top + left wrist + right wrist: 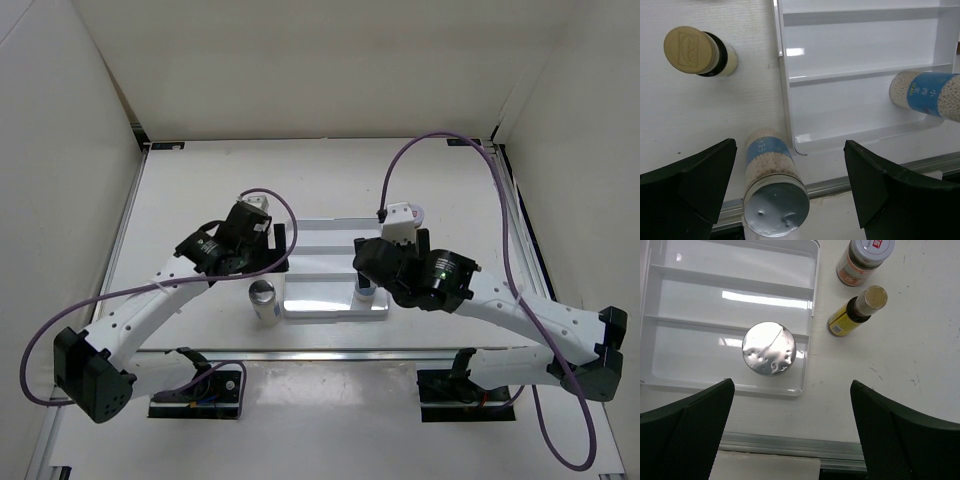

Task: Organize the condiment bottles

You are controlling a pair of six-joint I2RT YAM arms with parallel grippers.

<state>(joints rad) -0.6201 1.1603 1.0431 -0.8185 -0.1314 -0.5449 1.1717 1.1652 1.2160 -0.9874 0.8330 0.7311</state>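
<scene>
A white cylinder bottle with a silver cap (772,190) stands on the table just left of the tray's near corner; it also shows in the top view (262,298). My left gripper (790,200) is open above it, its fingers apart from it on either side. A second silver-capped cylinder (769,349) stands in the near compartment of the white divided tray (735,287), at its right end, and shows in the left wrist view (930,95). My right gripper (790,430) is open and empty above it. A yellow brown-capped bottle (856,312) and a white-lidded jar (865,257) stand right of the tray. Another yellow bottle (695,50) stands left of it.
The tray (335,300) lies mid-table with the right gripper over it and the left gripper (262,262) just left of it. A metal rail (790,445) runs along the near table edge. White walls enclose the table. Cables loop over both arms.
</scene>
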